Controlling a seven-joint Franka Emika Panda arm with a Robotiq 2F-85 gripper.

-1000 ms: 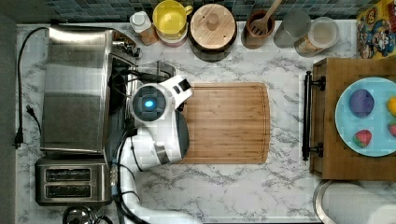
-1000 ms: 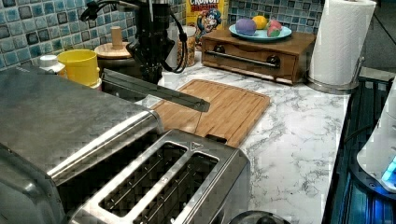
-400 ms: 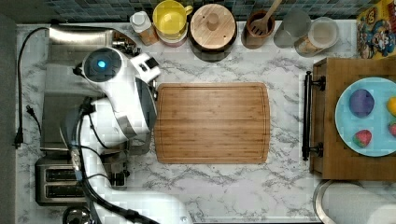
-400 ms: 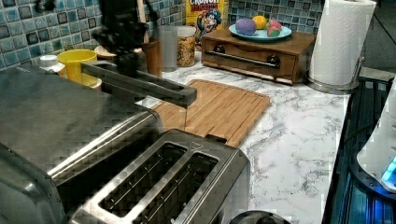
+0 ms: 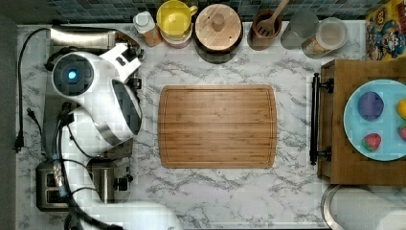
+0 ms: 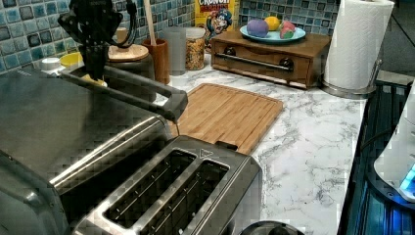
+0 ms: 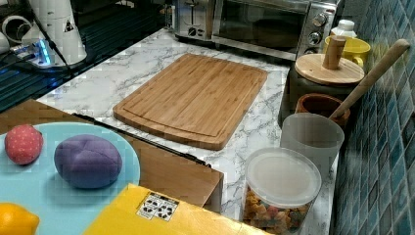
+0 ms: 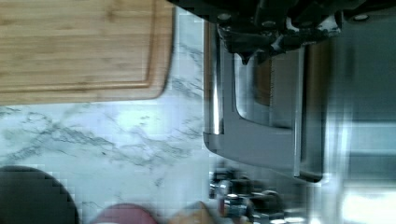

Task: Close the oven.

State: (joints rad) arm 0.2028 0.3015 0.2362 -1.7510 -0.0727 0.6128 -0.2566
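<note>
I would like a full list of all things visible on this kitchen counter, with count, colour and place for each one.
oven: 1, steel, far end in the right view
toaster: 1, steel, beside oven
cutting board: 1, bamboo, counter centre
yellow mug: 1, by the wall
lidded canister: 1, dark, wooden lid
utensil holder: 1, brown, holds wooden spoon
clear jar: 1, cereal inside
cereal box: 1, yellow
wooden box: 1, under blue plate
toy fruits: purple, red, yellow, on plate
paper towel roll: 1, white
gripper: 1, black, over the oven door
</note>
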